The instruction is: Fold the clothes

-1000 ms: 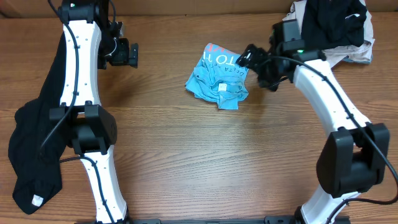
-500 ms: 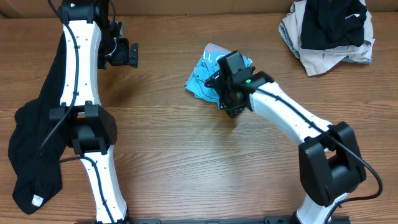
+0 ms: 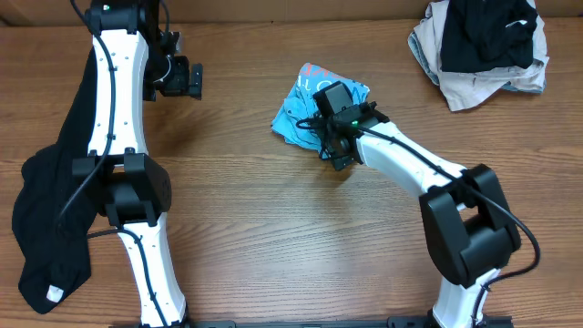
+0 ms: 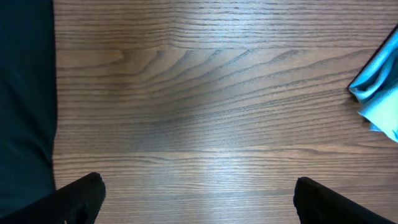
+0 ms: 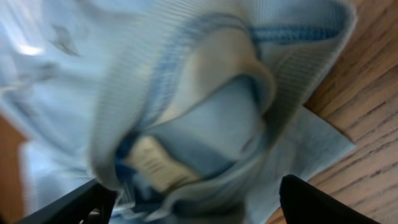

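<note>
The right gripper (image 3: 332,137) sits low over the crumpled light-blue T-shirt (image 3: 296,118) just above the middle of the overhead frame. Its fingers stand apart, seen as dark tips in the two bottom corners of the right wrist view, where the gripper (image 5: 199,208) has closed on nothing. That view is blurred, but the ribbed collar (image 5: 186,56) and a pale label (image 5: 149,163) fill the space ahead of the fingers. The arm seems aimed at the neckline, a firm edge to pinch and a good place to pull the bundle open before any fold. The T-shirt (image 5: 56,106) is bunched with its lettering partly tucked under, so I judge that spreading comes first and that the task is near its start.

The left gripper (image 3: 187,79) hangs in the upper left of the overhead frame, fingers also apart. In its own wrist view the gripper (image 4: 199,205) looks down on bare wooden table (image 4: 186,93), with a corner of the T-shirt (image 4: 380,87) at the right edge. It looks parked clear of the work, within reach of the other side of the shirt.

A long black garment (image 3: 55,210) trails down the left edge, and a black and beige pile (image 3: 483,46) sits in the upper right corner, both apparently waiting their turn. One risk is that the fingers catch only the top layer
</note>
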Controlling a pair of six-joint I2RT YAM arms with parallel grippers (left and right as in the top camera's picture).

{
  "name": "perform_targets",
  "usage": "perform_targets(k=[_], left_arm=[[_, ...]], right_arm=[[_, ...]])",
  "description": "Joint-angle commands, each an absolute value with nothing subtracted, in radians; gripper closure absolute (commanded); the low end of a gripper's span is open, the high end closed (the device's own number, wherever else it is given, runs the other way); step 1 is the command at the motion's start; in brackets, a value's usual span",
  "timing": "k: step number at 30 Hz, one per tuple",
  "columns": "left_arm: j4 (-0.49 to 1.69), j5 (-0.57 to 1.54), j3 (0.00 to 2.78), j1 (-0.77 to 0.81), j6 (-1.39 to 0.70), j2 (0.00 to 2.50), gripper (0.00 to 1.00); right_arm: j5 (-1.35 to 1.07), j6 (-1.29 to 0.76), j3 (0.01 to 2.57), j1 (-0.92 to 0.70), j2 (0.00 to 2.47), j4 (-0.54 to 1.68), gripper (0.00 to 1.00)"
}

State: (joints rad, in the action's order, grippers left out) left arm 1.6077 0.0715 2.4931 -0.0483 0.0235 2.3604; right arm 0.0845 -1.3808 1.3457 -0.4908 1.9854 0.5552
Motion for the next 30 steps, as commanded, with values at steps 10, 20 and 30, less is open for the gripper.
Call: perform_targets(k=[10, 20, 30], left_arm=[[1.613, 0.078, 2.487, -0.051, 0.050, 2.368, 0.00], [1.617, 0.078, 2.487, -0.050, 0.049, 2.368, 0.00], [1.627, 0.079, 2.487, -0.050, 0.049, 2.368, 0.00]], right_arm=[[-0.158, -0.902, 1.339, -0.410, 2.020, 0.555, 0.32], [-0.183, -0.721, 1.341, -0.164, 2.020, 0.694, 0.41], [-0.407, -0.624, 1.431, -0.068, 2.004, 0.800, 0.33]])
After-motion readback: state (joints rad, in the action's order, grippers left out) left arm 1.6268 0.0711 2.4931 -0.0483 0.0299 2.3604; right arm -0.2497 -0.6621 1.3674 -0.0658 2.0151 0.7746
